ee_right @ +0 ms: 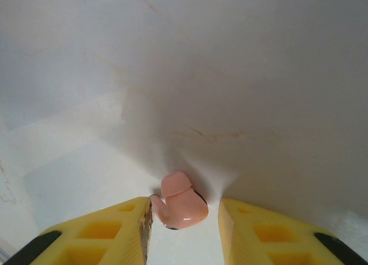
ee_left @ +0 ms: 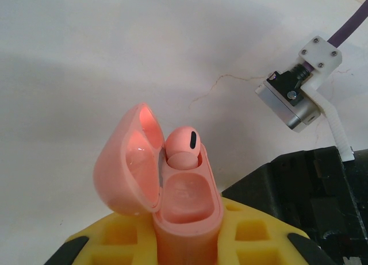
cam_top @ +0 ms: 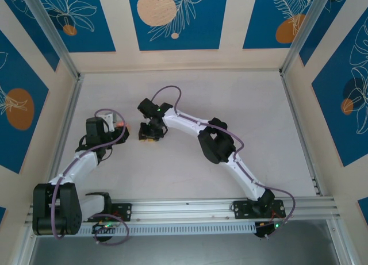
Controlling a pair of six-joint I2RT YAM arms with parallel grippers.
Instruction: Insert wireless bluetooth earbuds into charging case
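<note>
Here, the right jaws stand spread astride the loose pink earbud (ee_right: 183, 206) lying on the bench (ee_right: 241, 75), touching one jaw and clear of the other, while farther left the left jaws pinch the open charging case (ee_left: 187, 219), its near socket empty beside the seated earbud (ee_left: 184, 145).

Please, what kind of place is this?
Probably a robot test booth, not a home: left arm and right arm bolted to an aluminium rail, a white table, and decorated wall panels enclosing it.
</note>
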